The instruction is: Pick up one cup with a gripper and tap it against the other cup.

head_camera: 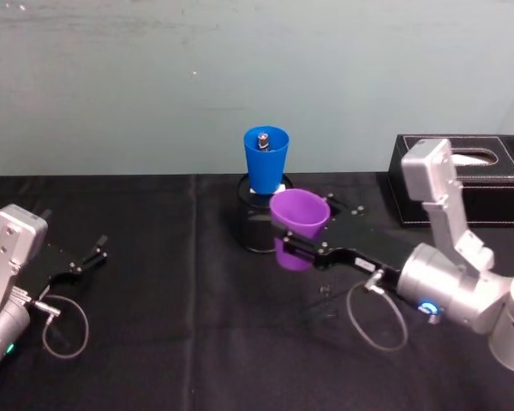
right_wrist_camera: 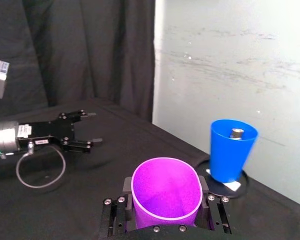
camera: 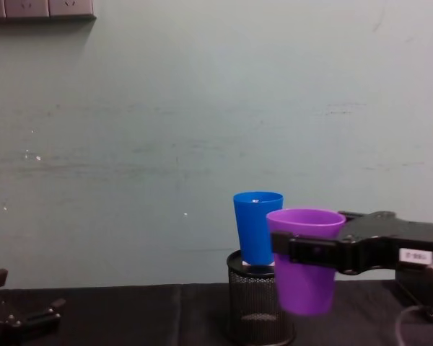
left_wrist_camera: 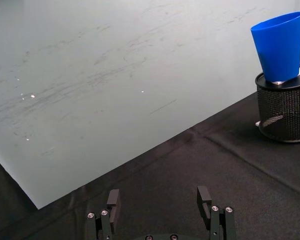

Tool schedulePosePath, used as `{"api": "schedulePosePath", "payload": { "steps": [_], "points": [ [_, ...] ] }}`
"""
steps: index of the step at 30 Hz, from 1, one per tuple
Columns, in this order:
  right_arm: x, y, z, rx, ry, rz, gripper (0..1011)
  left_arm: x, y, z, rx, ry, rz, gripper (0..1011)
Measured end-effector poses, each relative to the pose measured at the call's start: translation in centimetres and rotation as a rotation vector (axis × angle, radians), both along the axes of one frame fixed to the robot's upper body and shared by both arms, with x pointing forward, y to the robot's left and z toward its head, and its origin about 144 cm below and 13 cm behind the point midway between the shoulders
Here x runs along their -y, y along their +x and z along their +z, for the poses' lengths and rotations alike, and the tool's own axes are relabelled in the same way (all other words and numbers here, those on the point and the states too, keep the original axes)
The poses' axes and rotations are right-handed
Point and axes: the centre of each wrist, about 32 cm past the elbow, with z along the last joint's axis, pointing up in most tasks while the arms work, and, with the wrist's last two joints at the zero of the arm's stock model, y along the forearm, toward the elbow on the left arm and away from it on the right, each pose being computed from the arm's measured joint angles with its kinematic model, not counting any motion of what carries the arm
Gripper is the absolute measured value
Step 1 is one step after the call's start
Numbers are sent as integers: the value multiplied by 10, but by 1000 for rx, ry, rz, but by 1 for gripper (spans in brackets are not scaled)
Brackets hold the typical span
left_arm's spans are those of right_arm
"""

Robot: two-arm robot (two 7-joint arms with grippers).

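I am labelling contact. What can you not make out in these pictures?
Chest view: the purple cup overlaps the blue cup, so contact is unclear.
Head view: the small object inside the blue cup is too small to identify.
Chest view: the mesh holder hides the blue cup's base.

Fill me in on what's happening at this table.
The right gripper holds the purple cup clamped between its fingers, lifted off the table. It sits just in front of the blue cup, which stands on top of a black mesh pen holder. The right wrist view shows a gap between the two cups, so no tap yet. The left gripper lies open and idle at the table's left.
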Motion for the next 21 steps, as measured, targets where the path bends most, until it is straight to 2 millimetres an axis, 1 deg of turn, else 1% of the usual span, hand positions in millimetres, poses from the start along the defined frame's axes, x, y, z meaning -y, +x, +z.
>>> {"api": "schedulePosePath", "payload": {
  "steps": [4, 8, 21],
  "points": [
    [-9, 7, -6, -10, 14, 12, 729, 0, 0, 0, 0, 0, 0, 1000],
    [-20, 15, -11, -12, 25, -16, 729, 0, 0, 0, 0, 0, 0, 1000],
    [-38, 29, -18, 17, 26, -118, 729, 0, 0, 0, 0, 0, 0, 1000]
  ]
}}
